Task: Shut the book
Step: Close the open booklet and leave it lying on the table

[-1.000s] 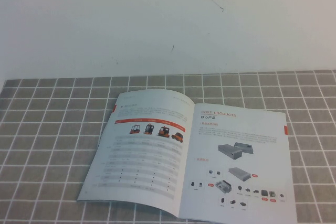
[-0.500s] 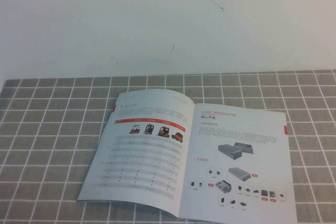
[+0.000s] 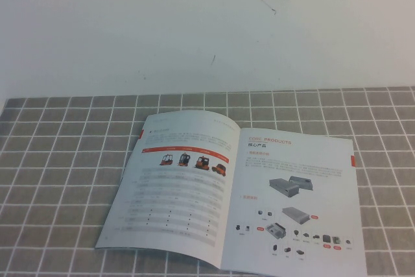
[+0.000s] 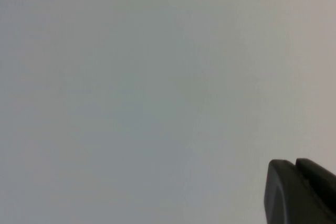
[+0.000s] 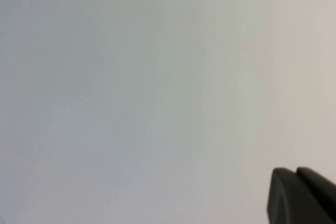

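Wrist views show only a dark edge of left gripper (image 4: 302,192) and right gripper (image 5: 302,195) before a pale blank surface; released or clenched, I cannot tell. Book (image 3: 233,192) lies open on tiled table (image 3: 58,160) toward 6 o'clock, spine running 12 to 6.

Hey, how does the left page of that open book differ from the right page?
The left page shows a row of orange vehicles above a printed table; the right page shows grey boxes under an orange heading. The left page bows upward; the right page lies flatter. Both are white with orange edge tabs. The left gripper and right gripper are outside the high view, away from the book.
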